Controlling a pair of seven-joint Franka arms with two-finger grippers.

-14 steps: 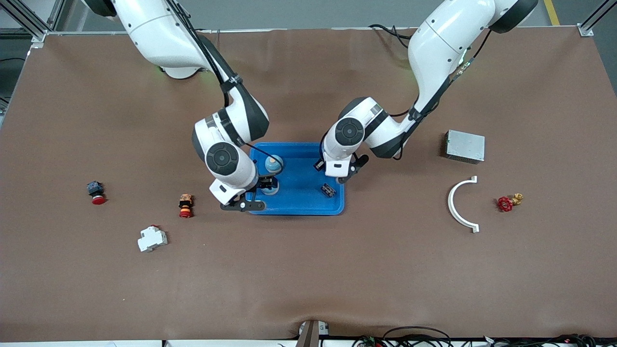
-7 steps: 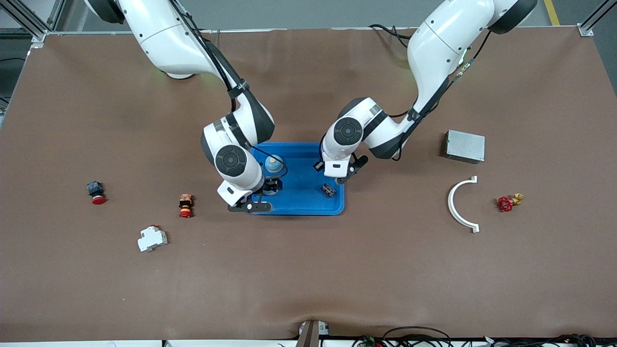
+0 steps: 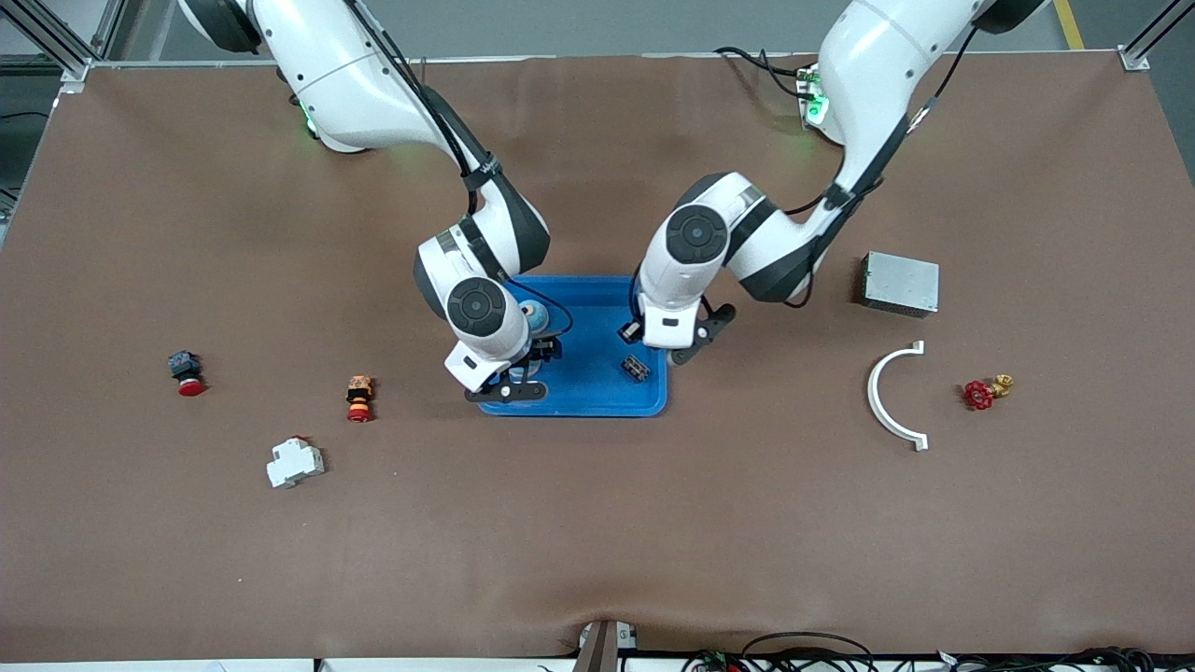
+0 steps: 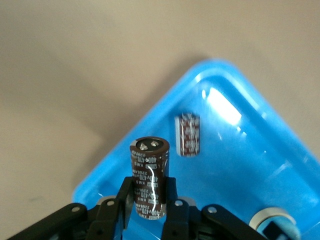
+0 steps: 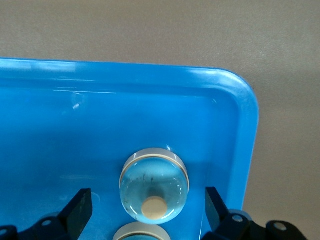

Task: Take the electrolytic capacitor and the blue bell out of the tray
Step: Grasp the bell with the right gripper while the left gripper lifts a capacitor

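A blue tray [image 3: 597, 403] sits mid-table. My left gripper [image 3: 667, 342] [image 4: 149, 186] is over the tray's end toward the left arm, shut on an upright dark brown capacitor [image 4: 149, 165]. That capacitor is hidden in the front view. A second capacitor [image 3: 636, 368] [image 4: 188, 134] lies flat in the tray. My right gripper [image 3: 525, 362] [image 5: 148, 206] is open low over the tray's other end, its fingers on either side of a domed bell [image 5: 154, 184] [image 3: 535, 316] without touching it. Another bell's rim [image 5: 140, 233] shows close beside it.
Toward the right arm's end lie a red-capped button [image 3: 186, 372], an orange and red button [image 3: 359, 398] and a white breaker [image 3: 294, 462]. Toward the left arm's end are a grey metal box [image 3: 900, 283], a white curved piece [image 3: 885, 403] and a red valve [image 3: 982, 392].
My left gripper's jaws have shut on the capacitor. My right gripper has slid over the tray toward the bells, still open. Both arms shifted a little toward the left arm's end.
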